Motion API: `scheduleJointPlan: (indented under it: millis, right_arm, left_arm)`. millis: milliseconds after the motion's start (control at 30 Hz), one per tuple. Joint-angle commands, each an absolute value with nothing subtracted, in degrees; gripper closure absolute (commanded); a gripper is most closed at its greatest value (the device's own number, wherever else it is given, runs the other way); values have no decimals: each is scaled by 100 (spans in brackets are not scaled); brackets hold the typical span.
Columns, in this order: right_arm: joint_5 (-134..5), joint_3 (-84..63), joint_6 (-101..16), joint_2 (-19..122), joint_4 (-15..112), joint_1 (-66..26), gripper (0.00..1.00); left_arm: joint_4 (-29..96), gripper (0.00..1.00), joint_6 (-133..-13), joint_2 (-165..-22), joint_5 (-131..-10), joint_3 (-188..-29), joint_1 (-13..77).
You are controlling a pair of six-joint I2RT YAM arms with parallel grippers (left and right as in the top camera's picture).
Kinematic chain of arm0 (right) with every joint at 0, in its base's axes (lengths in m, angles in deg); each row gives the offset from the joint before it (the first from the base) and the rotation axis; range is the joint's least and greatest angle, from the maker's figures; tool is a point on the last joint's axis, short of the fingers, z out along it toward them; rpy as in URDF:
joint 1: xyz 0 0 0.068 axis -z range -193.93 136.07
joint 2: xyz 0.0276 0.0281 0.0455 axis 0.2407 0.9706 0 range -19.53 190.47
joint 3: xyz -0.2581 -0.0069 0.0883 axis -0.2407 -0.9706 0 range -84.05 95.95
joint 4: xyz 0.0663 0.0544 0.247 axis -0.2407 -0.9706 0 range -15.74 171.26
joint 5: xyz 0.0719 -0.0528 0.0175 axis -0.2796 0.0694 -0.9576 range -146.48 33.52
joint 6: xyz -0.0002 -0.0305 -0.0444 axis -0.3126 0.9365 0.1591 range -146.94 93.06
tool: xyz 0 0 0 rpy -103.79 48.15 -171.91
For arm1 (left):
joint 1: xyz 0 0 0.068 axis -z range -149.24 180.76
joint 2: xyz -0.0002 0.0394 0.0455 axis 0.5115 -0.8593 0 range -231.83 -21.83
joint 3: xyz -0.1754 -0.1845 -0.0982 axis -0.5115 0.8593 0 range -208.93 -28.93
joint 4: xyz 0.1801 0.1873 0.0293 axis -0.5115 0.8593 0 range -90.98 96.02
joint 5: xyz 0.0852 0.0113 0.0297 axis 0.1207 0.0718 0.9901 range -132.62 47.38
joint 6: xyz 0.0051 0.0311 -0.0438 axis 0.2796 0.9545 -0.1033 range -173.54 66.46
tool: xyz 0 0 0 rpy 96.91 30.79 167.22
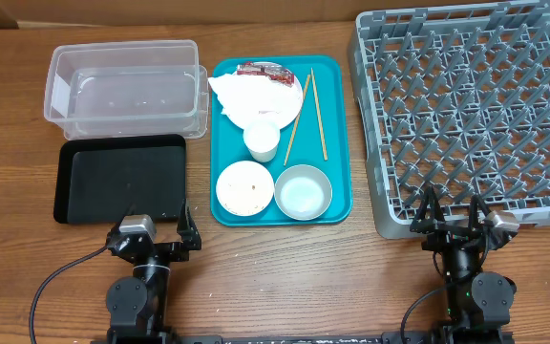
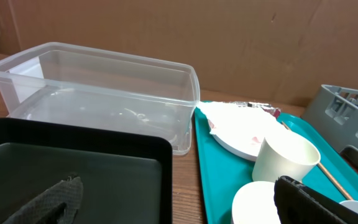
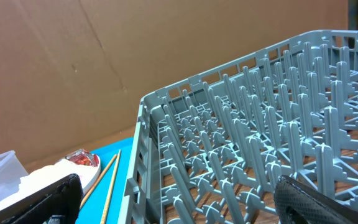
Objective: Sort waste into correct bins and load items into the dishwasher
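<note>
While L arm (image 1: 139, 291) & R arm (image 1: 475, 291) crouch folded, L pincer (image 1: 158, 222) & R pincer (image 1: 453, 215) gape wide.

Plate (image 1: 286, 107) mostly under napkin (image 1: 241, 93) — rack (image 1: 370, 134) cropped right

1. Overhead: looks straight down on the whole table (image 1: 275, 277).
2. Left wrist: low and close, faces the black tray (image 2: 104, 174) and clear tub (image 2: 104, 74).
3. Right wrist: low, close to the dish rack (image 3: 260, 155); shares the teal tray (image 2: 202, 149) with the left wrist.
</note>
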State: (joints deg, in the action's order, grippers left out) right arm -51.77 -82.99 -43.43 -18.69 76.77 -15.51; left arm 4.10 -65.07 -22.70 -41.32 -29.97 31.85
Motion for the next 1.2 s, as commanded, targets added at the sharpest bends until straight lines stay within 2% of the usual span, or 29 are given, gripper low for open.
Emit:
scheduleJointPlan:
  millis: [0, 1167]
  right_arm:
    - [-5142, -8360, -4361, -1937, 7712, -1584, 0]
    - [-5153, -8360, -4363, -1937, 7710, -1586, 0]
  left_arm:
    - [384, 0, -6383, -2215, -4117, -2946, 3191]
    - [358, 0, -6381, -2215, -4012, -2946, 3191]
